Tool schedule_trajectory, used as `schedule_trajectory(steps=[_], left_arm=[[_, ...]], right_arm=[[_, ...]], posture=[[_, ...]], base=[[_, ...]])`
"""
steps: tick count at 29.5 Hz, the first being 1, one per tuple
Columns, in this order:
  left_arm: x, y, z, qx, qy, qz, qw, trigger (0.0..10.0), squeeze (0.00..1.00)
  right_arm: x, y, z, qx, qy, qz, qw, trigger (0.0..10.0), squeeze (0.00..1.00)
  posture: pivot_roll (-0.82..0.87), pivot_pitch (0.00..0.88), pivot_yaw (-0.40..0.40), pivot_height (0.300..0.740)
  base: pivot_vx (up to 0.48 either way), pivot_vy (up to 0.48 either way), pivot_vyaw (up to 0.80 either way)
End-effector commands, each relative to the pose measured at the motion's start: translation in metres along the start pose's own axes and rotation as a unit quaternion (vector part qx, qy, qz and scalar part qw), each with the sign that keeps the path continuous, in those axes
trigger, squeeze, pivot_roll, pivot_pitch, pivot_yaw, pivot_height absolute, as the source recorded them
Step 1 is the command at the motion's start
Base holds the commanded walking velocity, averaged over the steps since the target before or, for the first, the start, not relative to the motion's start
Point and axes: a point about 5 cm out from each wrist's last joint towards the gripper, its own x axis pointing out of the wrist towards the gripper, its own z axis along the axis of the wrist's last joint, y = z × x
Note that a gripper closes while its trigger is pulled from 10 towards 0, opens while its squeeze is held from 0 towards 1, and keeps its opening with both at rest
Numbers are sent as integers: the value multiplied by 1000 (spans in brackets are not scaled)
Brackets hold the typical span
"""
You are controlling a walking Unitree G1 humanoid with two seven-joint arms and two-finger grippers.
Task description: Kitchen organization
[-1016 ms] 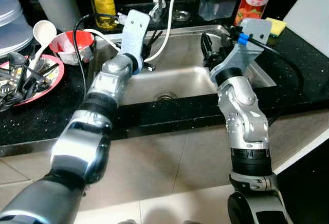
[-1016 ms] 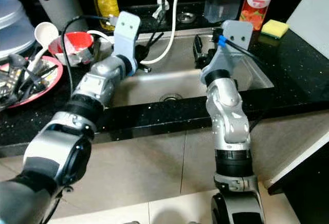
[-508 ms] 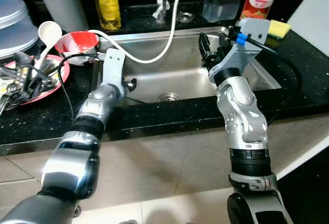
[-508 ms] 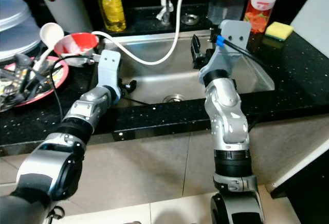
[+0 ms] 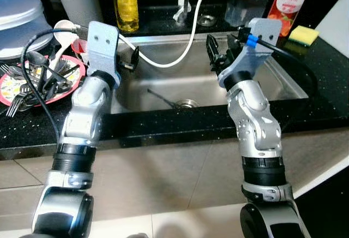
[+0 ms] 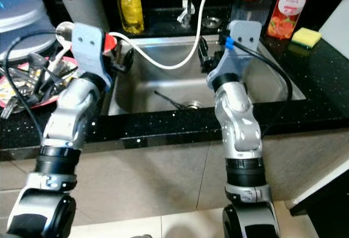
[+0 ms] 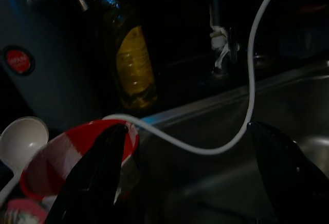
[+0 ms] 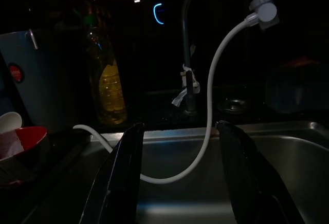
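Utensil (image 5: 163, 98) lying in sink (image 5: 272, 79), handle angled toward left rear, both jaws spread, empty.

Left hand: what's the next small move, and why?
Probably ease the left hand forward and toward the robot's left, onto the rim of the red bowl. Its fingers are open and empty, and the wrist view shows one fingertip just beside that rim. The white hose drapes close by, so a slow approach seems wise. The right hand hovers open over the sink.
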Motion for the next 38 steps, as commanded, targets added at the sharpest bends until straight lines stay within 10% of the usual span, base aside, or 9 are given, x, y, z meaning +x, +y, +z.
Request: schedule_trajectory(steps=[1, 12, 19, 22, 23, 28, 34, 35, 38], left_arm=[[-6, 17, -8, -4, 52, 52, 997, 10000, 0], [-33, 112, -4, 4, 134, 271, 953, 10000, 0], [-26, 130, -22, -37, 182, 302, 935, 10000, 0], [-17, 132, -37, -66, 211, 302, 927, 10000, 349], [-11, 131, -45, -82, 225, 295, 925, 10000, 725], [-5, 131, -59, -84, 250, 284, 922, 10000, 1000], [-6, 135, -64, -98, 265, 291, 914, 10000, 1000], [-7, 136, -67, -107, 270, 296, 910, 10000, 408], [-13, 132, -81, -133, 295, 315, 892, 10000, 0]], right_arm=[[2, 1, -1, 8, 3, 5, 1000, 10000, 0], [5, 0, -1, 2, 2, 8, 1000, 10000, 0], [5, 2, -3, 5, 5, 14, 1000, 10000, 0], [5, 4, -4, 6, 8, 18, 1000, 10000, 0], [5, 5, -4, 6, 10, 20, 1000, 10000, 0], [1, 5, -5, 3, 15, 18, 1000, 10000, 0], [-3, 1, -6, -1, 18, 10, 1000, 10000, 0], [-3, 1, -6, -1, 18, 9, 1000, 10000, 0], [-3, 0, -6, -2, 18, 9, 1000, 10000, 0]], posture=[[105, 0, 0, 740], [127, 0, -4, 740], [143, 1, -15, 740], [140, 7, -17, 740], [123, 22, -16, 740], [105, 33, -9, 740], [90, 40, -2, 740], [91, 39, -2, 740], [107, 37, -3, 740]], base=[[0, 0, 0], [0, 0, 0], [0, 0, 0], [0, 0, 0], [0, 0, 0], [0, 0, 0], [0, 0, 0], [0, 0, 0], [0, 0, 0]])
